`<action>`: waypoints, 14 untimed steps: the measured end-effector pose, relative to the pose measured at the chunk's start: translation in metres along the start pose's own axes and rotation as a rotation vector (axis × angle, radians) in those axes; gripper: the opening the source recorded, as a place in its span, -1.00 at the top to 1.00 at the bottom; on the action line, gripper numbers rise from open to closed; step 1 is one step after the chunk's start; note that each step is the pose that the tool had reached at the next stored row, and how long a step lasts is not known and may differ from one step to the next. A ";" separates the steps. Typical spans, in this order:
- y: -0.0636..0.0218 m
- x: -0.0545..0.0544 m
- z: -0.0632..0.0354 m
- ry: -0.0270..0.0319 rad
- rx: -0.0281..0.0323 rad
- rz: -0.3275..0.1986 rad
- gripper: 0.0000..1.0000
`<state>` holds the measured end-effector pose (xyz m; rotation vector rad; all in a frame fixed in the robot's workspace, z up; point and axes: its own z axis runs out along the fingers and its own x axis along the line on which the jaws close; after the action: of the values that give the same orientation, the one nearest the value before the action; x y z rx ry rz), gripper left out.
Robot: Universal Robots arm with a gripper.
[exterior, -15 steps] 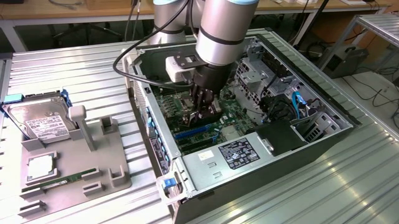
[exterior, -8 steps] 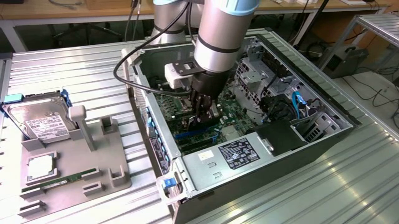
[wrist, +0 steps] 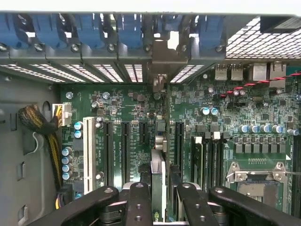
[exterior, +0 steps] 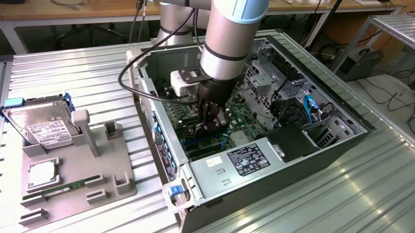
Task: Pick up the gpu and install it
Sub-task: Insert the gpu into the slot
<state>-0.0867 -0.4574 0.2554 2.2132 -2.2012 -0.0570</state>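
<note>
My gripper (exterior: pixel 211 124) reaches down into the open computer case (exterior: pixel 324 145), just over the green motherboard (wrist: pixel 122 108). In the wrist view the gpu (wrist: pixel 158 162) appears edge-on as a thin card between the black fingers (wrist: pixel 136 197), and the gripper (wrist: pixel 160 190) is shut on it. The card runs along the row of black expansion slots (wrist: pixel 126 150). Its silver bracket end (wrist: pixel 160 80) reaches toward the rear slot openings. The card's fan is hidden. I cannot tell whether the card sits fully in a slot.
Blue slot latches (wrist: pixel 94 28) line the case's rear wall. A CPU socket (wrist: pixel 256 181) and a cable bundle (wrist: pixel 37 125) flank the slots. At the exterior view's left, a grey fixture (exterior: pixel 110 165) holds a hard drive (exterior: pixel 39 124), a CPU (exterior: pixel 42 173) and a memory stick (exterior: pixel 61 189).
</note>
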 end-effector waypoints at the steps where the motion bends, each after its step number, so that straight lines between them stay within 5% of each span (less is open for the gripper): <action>1: 0.0000 0.000 0.0009 -0.0001 0.0001 0.000 0.47; 10: 0.0000 0.000 0.0006 -0.0002 -0.0001 0.000 0.32; 14: 0.0005 0.000 -0.0126 -0.0003 0.0000 0.000 0.32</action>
<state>-0.0867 -0.4574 0.2680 2.2133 -2.2014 -0.0573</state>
